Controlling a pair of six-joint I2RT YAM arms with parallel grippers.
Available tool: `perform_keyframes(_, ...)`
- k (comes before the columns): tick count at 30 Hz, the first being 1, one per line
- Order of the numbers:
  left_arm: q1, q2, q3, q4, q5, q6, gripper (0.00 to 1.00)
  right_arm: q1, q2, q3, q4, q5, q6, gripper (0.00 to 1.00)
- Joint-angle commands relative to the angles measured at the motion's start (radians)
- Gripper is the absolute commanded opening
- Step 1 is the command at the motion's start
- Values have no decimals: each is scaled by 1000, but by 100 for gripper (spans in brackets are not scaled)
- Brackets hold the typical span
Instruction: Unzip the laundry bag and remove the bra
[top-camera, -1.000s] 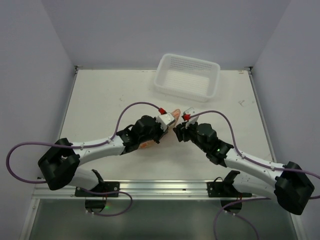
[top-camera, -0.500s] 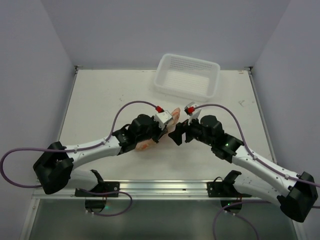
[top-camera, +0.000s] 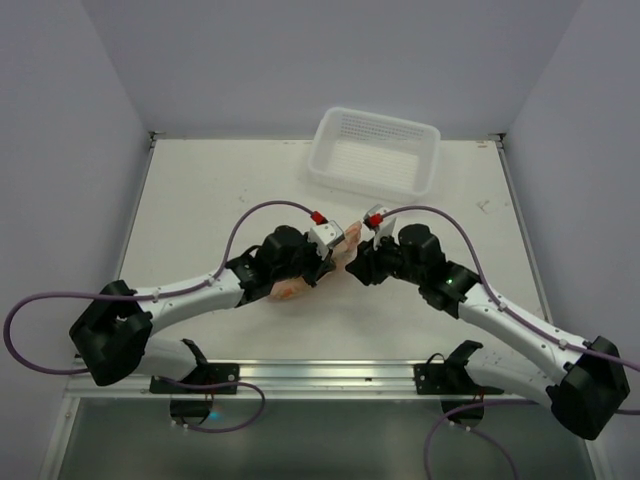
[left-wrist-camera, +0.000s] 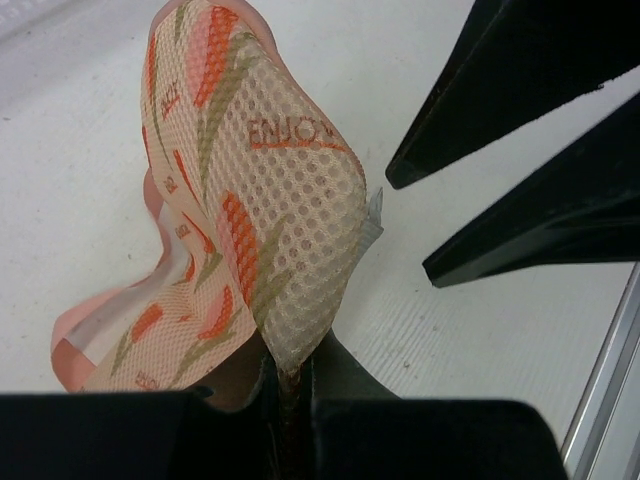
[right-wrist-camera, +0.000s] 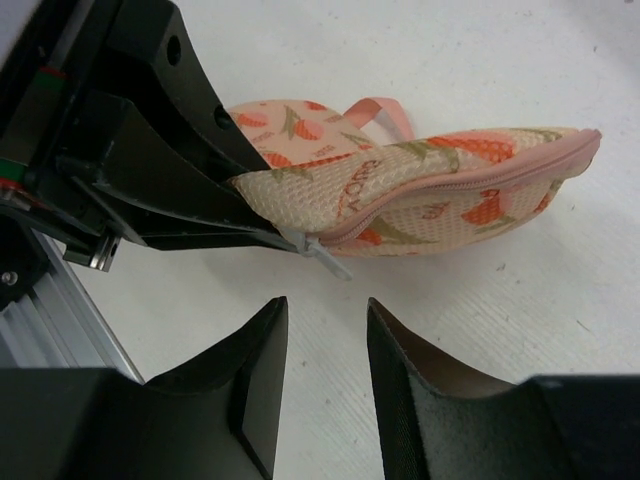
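The left gripper (left-wrist-camera: 290, 385) is clamped tight on one end of the bag (right-wrist-camera: 430, 190), the fabric pinched flat between its fingers. The right gripper (right-wrist-camera: 325, 312) has its jaws partway apart with nothing between them; it touches nothing. Its fingertips sit just short of the small grey zip pull (right-wrist-camera: 325, 258), which sticks out of the held end.

The bag is a peach mesh pouch with red-orange wedge prints, green stems and the word ENJOY. A pink zip edging runs closed along the side facing the right gripper, and a pink loop (right-wrist-camera: 385, 115) shows behind.

It sits mid-table (top-camera: 200, 200) between the two grippers, well apart from the white basket (top-camera: 375, 155). Seen from the right wrist, its long axis runs from the left gripper's fingers out to the right, turned up on edge.
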Motion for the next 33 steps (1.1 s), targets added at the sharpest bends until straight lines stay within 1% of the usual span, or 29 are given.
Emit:
perform_keyframes(1, 9, 12, 50, 17, 36, -12, 0, -53, -16, 16, 71, -102, -27, 40)
perform_keyframes(4, 13, 21, 55, 13, 39, -12, 0, -116, -27, 4, 94, -191, -5, 42)
perform_keyframes(9, 14, 20, 57, 10, 41, -12, 0, -147, 22, 15, 99, -276, -5, 42)
perform_keyframes(11, 14, 20, 55, 10, 42, -12, 0, -153, 48, 15, 129, -329, 1, 42)
perform_keyframes(15, 16, 21, 55, 11, 41, -12, 0, -170, 50, 6, 174, -397, 22, 37)
perform_keyframes(28, 17, 23, 57, 10, 44, -12, 0, -172, 70, 13, 183, -386, 35, 38)
perform_keyframes(33, 17, 24, 57, 10, 42, -12, 0, -170, 74, 13, 189, -372, 38, 37)
